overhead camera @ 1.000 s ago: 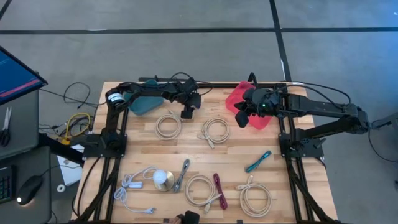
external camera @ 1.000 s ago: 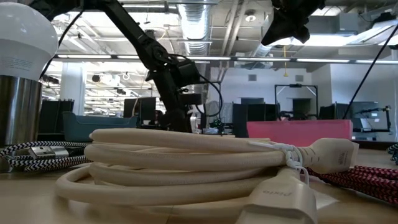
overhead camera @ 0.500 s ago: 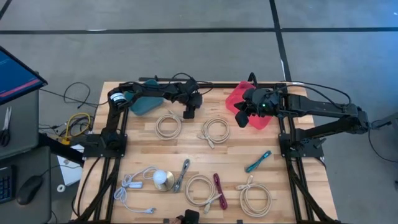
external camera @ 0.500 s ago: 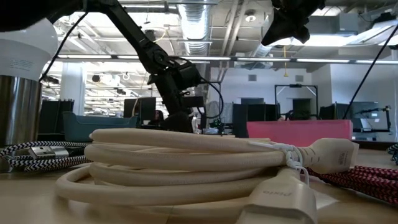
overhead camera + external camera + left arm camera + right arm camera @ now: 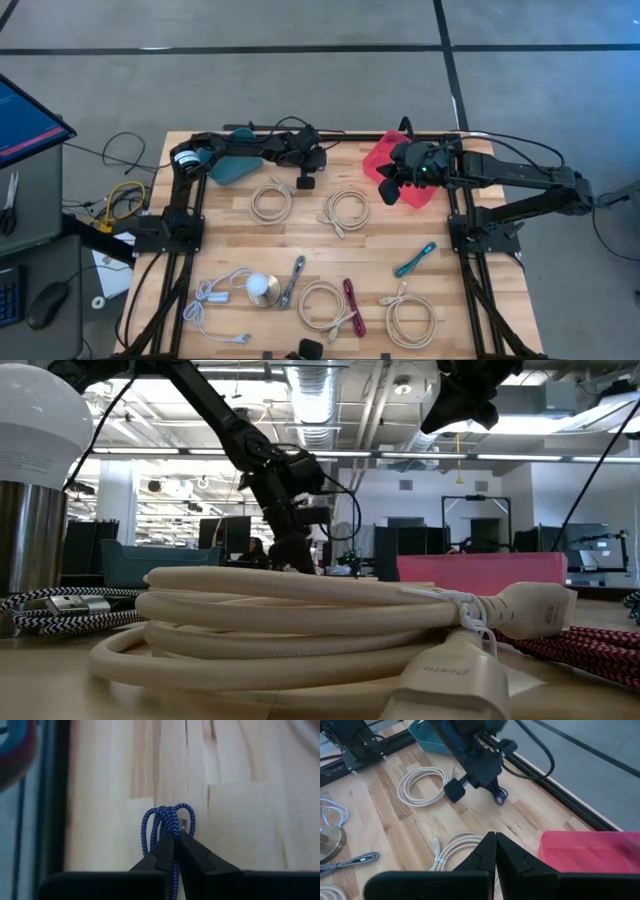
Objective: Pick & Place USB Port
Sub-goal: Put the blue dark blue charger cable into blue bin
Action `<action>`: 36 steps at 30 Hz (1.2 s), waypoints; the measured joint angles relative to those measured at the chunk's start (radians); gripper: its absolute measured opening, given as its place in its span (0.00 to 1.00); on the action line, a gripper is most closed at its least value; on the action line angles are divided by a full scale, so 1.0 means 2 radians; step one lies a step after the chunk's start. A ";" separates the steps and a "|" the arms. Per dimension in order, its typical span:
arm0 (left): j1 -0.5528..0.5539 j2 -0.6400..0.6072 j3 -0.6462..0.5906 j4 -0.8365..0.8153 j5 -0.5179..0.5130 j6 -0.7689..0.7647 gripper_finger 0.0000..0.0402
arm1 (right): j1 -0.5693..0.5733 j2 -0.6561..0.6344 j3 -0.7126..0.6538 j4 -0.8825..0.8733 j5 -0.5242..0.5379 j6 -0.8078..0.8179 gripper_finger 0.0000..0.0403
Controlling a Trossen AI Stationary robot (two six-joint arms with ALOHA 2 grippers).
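- The left gripper (image 5: 173, 851) is near the back edge of the table (image 5: 230, 245); its fingers are closed on a blue braided cable (image 5: 167, 820), and the cable's loops stick out in front of them.
- The right gripper (image 5: 495, 851) is closed and empty, above the red bin (image 5: 384, 160) at the back right corner.

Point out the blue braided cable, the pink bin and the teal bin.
blue braided cable (image 5: 167, 822): left wrist view, on the looped end showing past the shut left gripper (image 5: 174, 851).
pink bin (image 5: 385, 160): high view, on its left wall.
teal bin (image 5: 232, 170): high view, on its near rim.
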 joint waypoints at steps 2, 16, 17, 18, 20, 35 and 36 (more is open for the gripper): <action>-0.007 -0.021 0.000 0.001 -0.010 0.003 0.02 | 0.000 0.000 0.000 -0.001 0.000 -0.001 0.00; -0.014 -0.242 0.000 -0.018 -0.107 -0.014 0.02 | -0.001 -0.053 0.000 0.004 0.004 -0.009 0.00; -0.012 -0.257 0.000 -0.026 -0.123 -0.018 0.02 | -0.001 -0.059 0.000 0.004 0.004 -0.009 0.00; -0.012 -0.271 0.000 -0.034 -0.139 -0.024 0.02 | -0.001 -0.066 0.000 0.004 0.004 -0.009 0.00; -0.007 -0.297 0.000 -0.054 -0.158 -0.039 0.02 | -0.001 -0.078 0.000 0.004 0.005 -0.009 0.00; 0.062 -0.372 -0.014 -0.242 -0.195 -0.219 0.02 | -0.001 -0.101 0.000 0.003 0.027 -0.026 0.00; 0.067 -0.372 -0.024 -0.242 -0.194 -0.224 0.02 | -0.001 -0.101 0.000 0.003 0.028 -0.026 0.00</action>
